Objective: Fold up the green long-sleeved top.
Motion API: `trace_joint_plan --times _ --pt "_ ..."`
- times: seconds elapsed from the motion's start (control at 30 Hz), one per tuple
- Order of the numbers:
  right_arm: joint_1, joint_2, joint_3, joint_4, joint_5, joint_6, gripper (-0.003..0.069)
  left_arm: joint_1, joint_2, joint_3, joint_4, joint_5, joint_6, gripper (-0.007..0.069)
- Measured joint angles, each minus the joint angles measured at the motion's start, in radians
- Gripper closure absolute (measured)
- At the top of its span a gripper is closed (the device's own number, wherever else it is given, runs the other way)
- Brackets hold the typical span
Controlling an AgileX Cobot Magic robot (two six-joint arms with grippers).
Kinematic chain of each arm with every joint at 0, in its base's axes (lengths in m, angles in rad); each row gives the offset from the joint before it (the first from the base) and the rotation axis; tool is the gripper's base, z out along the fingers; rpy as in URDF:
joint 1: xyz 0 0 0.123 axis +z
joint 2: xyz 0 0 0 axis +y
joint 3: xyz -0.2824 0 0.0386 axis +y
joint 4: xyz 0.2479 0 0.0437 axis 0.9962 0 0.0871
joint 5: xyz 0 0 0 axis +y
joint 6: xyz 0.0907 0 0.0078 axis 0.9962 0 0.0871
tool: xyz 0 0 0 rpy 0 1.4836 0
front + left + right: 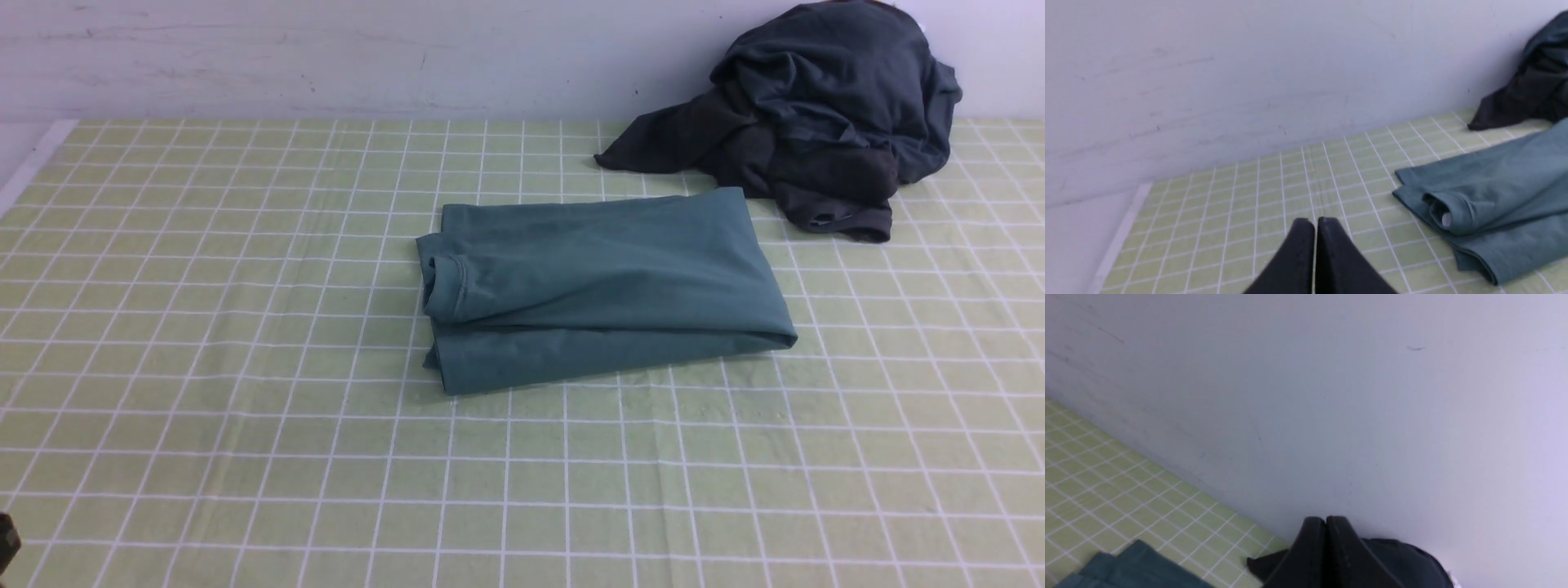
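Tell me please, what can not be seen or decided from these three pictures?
- Green long-sleeved top: its sleeves and inner layers are hidden by its own folds in the front view; both wrist views cut it off at an edge.
- Dark garment pile: crumpled, so how many garments it holds cannot be told.
- Left gripper and right gripper: only the shut fingertips show; the arms are out of frame.

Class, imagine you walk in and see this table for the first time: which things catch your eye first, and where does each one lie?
First comes the muted teal-green knit top, folded into a rough, uneven rectangle in the middle of the green checked tablecloth. Next is the crumpled heap of charcoal-grey clothes, piled against the pale wall at the far right corner.
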Motion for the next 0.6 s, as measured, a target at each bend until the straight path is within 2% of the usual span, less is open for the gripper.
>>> trace_joint_plan --times 0.03,0.07,0.1,0.13,0.2,0.27,0.4,0.6 --pt "-0.001 -0.063 0.129 -0.004 -0.128 0.000 0.0670 0.000 -0.026 0.028 0.000 -0.029 0.008 0.0627" --pt "-0.001 -0.076 0.129 -0.004 -0.154 -0.001 0.0670 0.000 -0.030 0.034 0.000 -0.034 0.009 0.0627" --pt "-0.001 -0.172 0.352 -0.011 -0.372 -0.002 0.0670 0.000 -0.064 0.074 0.001 -0.075 0.018 0.0627" --pt "-0.001 -0.183 0.375 -0.012 -0.399 -0.002 0.0670 0.000 -0.067 0.078 0.001 -0.075 0.018 0.0627" --pt "-0.001 -0.307 0.630 -0.012 -0.703 -0.002 0.0670 0.000 -0.101 0.123 0.001 -0.123 0.023 0.0627" --pt "-0.001 -0.404 0.802 -0.008 -0.885 -0.002 0.0670 0.000 -0.115 0.142 0.001 -0.157 0.027 0.0627" --pt "-0.001 -0.545 1.063 0.000 -0.977 -0.001 0.0670 0.000 -0.119 0.147 0.001 -0.181 0.028 0.0627" --pt "-0.001 -0.625 1.255 0.000 -0.934 -0.001 0.0670 0.000 -0.120 0.147 0.001 -0.181 0.028 0.0627"
